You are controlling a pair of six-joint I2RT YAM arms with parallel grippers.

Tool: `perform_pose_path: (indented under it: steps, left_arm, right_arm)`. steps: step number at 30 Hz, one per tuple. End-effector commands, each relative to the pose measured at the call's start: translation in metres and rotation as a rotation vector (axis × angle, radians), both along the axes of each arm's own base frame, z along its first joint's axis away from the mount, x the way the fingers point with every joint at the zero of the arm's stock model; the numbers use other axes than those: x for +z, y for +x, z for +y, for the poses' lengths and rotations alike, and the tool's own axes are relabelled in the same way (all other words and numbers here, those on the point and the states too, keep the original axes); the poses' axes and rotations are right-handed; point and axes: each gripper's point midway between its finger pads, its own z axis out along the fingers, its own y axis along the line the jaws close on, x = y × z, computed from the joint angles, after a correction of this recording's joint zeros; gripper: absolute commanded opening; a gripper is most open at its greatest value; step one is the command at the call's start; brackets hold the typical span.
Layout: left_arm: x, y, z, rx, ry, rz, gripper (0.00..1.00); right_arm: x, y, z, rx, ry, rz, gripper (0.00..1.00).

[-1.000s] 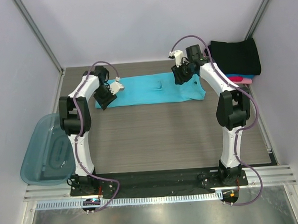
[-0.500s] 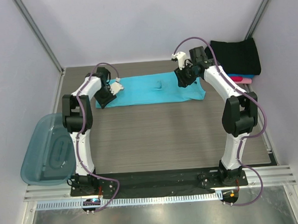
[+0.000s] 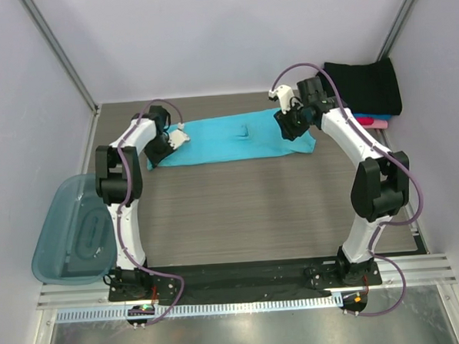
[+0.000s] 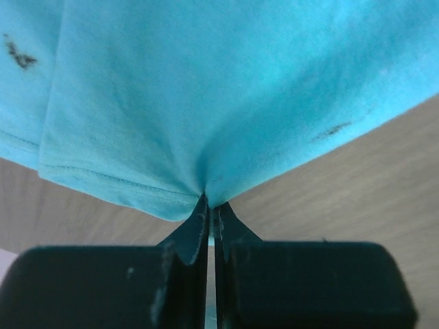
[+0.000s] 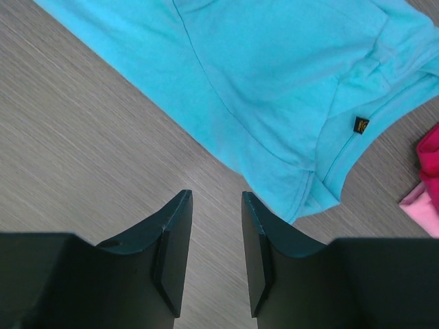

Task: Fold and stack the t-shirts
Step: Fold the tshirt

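Turquoise t-shirt [image 3: 235,138] lies as a long strip near the far edge of the table [image 3: 254,209]. The folding looks half done. The left gripper [image 4: 210,202] pinches its left end tight. The right gripper [image 5: 216,205] hangs open by the right end, and next it should grab that corner.

Soft, even light falls from overhead, and shadows on the grey wood-grain table [image 3: 239,210] are faint. The top view is sharp. Close up, the black left end effector [image 4: 211,205] and black right end effector [image 5: 216,197] blur slightly, while the turquoise cloth t-shirt [image 5: 274,68] stays crisp
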Motion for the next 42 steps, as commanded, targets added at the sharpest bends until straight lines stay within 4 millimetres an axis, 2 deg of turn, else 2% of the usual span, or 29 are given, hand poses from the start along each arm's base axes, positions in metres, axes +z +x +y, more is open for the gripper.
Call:
perform_pose_path:
  steps: [1,2,3,4,5,6,7,8,9,10,11,13,16,17,18,19,20,22,24,28,32,37,42]
  left_arm:
    - [0.02,-0.055,-0.013,0.02,-0.055,0.152,0.0]
    - [0.028,-0.071,-0.013,0.016,-0.049,0.193,0.0]
    - [0.047,-0.08,-0.019,-0.015,-0.05,0.18,0.0]
    - [0.047,-0.1,-0.02,-0.033,-0.039,0.228,0.0]
    - [0.055,-0.122,-0.02,-0.05,-0.028,0.287,0.0]
    - [0.06,-0.137,-0.024,-0.09,-0.012,0.316,0.0]
    - [0.074,-0.149,-0.022,-0.106,0.014,0.308,0.0]
    - [0.076,-0.177,-0.017,-0.122,0.041,0.389,0.0]
    - [0.083,-0.191,-0.023,-0.158,0.06,0.412,0.0]
    - [0.099,-0.211,-0.023,-0.17,0.068,0.431,0.0]
    - [0.103,-0.227,-0.025,-0.189,0.074,0.467,0.0]
    - [0.119,-0.253,-0.037,-0.242,0.087,0.482,0.0]
    - [0.128,-0.281,-0.059,-0.299,0.115,0.516,0.01]
    - [0.13,-0.289,-0.068,-0.308,0.095,0.516,0.01]
    - [0.128,-0.3,-0.077,-0.361,0.116,0.523,0.01]
    - [0.128,-0.306,-0.081,-0.38,0.124,0.525,0.01]
    - [0.127,-0.316,-0.091,-0.404,0.133,0.527,0.01]
    - [0.127,-0.324,-0.098,-0.427,0.14,0.535,0.01]
    - [0.128,-0.331,-0.105,-0.47,0.135,0.533,0.01]
    - [0.125,-0.338,-0.111,-0.511,0.146,0.558,0.02]
    - [0.122,-0.353,-0.125,-0.569,0.144,0.598,0.03]
    - [0.12,-0.36,-0.139,-0.596,0.121,0.624,0.04]
    - [0.119,-0.363,-0.148,-0.598,0.103,0.648,0.04]
  right_arm:
    - [0.018,-0.001,-0.017,-0.049,-0.001,-0.051,0.4]
    - [0.015,0.003,-0.027,-0.084,0.006,-0.039,0.4]
    - [0.013,0.007,-0.032,-0.109,0.009,-0.034,0.4]
    - [0.009,0.011,-0.039,-0.148,0.011,-0.022,0.4]
    - [-0.004,0.017,-0.045,-0.175,0.002,0.006,0.4]
    - [-0.002,0.025,-0.053,-0.208,0.004,0.0,0.39]
    - [-0.005,0.029,-0.058,-0.226,0.002,0.007,0.39]
    - [-0.012,0.033,-0.06,-0.238,0.0,0.022,0.39]
    - [-0.01,0.038,-0.063,-0.246,0.0,0.013,0.39]
    - [-0.011,0.042,-0.064,-0.247,-0.006,0.01,0.39]
    - [-0.014,0.045,-0.065,-0.235,-0.018,0.009,0.39]
    - [-0.025,0.056,-0.064,-0.234,-0.022,0.021,0.39]
    - [-0.044,0.076,-0.06,-0.261,-0.002,0.051,0.39]
    - [-0.047,0.081,-0.058,-0.264,0.01,0.056,0.39]
    - [-0.042,0.091,-0.056,-0.279,0.027,0.041,0.39]
    - [-0.058,0.095,-0.056,-0.286,0.026,0.071,0.39]
    - [-0.05,0.105,-0.054,-0.288,0.034,0.046,0.4]
    - [-0.065,0.11,-0.056,-0.303,0.024,0.08,0.4]
    - [-0.061,0.119,-0.058,-0.316,0.01,0.062,0.4]
    - [-0.061,0.124,-0.063,-0.33,-0.012,0.051,0.4]
    - [-0.072,0.123,-0.066,-0.344,-0.032,0.07,0.41]
    - [-0.095,0.115,-0.067,-0.34,-0.044,0.13,0.4]
    - [-0.108,0.116,-0.067,-0.337,-0.052,0.152,0.4]
